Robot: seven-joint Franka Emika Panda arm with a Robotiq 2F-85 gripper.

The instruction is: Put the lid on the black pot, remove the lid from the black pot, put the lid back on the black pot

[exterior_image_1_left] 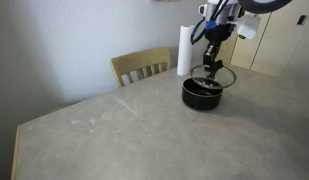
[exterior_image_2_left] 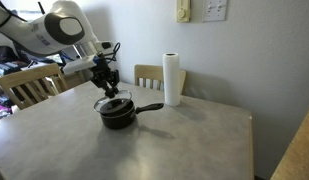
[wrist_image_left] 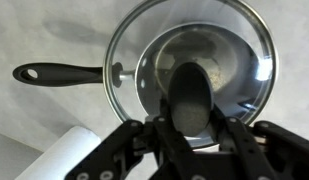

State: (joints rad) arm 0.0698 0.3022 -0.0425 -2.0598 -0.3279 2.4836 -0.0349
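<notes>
- Exterior view with the arm coming in at the top corner: the black pot sits on the grey table. The gripper is right above it, fingers pinched together on the knob of the lid. The lid hangs just over the pot's mouth with a bit of a tilt, so it isn't seated (can't tell if one edge of the rim brushes the pot). A white paper-towel roll stands upright just behind the pot. A wooden chair is tucked in behind the table, on the side of the pot away from the arm.
- Exterior view with the wall plates: same story from another angle. The gripper comes down over the pot, clamped on the lid, which sits just above the pot's rim. The pot's long handle points toward the paper-towel roll, which is near the pot but not touching it. One chair is beyond the pot by the roll. A second chair is on the opposite side of the pot, under the arm.
- Wrist view: looking straight down through the glass lid, metal rim all the way round. The gripper has its fingers closed tight on the black knob in the middle. The pot shows through the glass, a little off-centre inside the lid's outline, with its handle sticking out past the rim. The paper-towel roll peeks in at the corner, off to the handle side of the pot.
</notes>
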